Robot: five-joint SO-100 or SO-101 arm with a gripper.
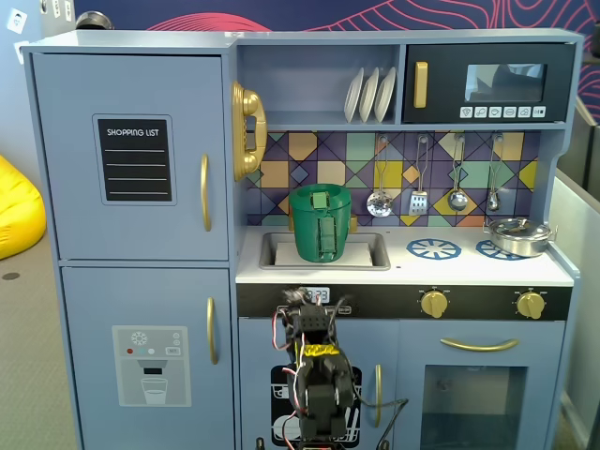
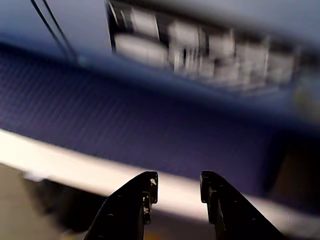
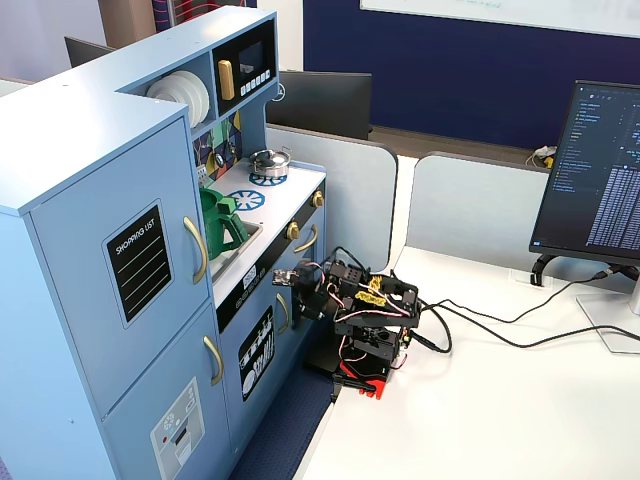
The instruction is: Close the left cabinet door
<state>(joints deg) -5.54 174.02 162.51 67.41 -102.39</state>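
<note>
The left cabinet door (image 1: 131, 89) is large and light blue, with a black "SHOPPING LIST" panel (image 1: 136, 159) and a curved gold handle (image 1: 205, 192). It lies flush with the cabinet front in both fixed views (image 3: 100, 235). My arm (image 1: 317, 375) is folded low in front of the small dish-rack door, well to the right of and below that handle; it also shows on the white table (image 3: 365, 320). In the wrist view my gripper (image 2: 179, 187) is open and empty, its jaws apart over a white table edge and blue floor mat.
Below the left door is the ice-dispenser door (image 1: 141, 361). A green pitcher (image 1: 322, 223) stands in the sink, a steel pot (image 1: 514, 236) on the stove. A monitor (image 3: 600, 170) and cables (image 3: 480, 330) are on the table behind the arm.
</note>
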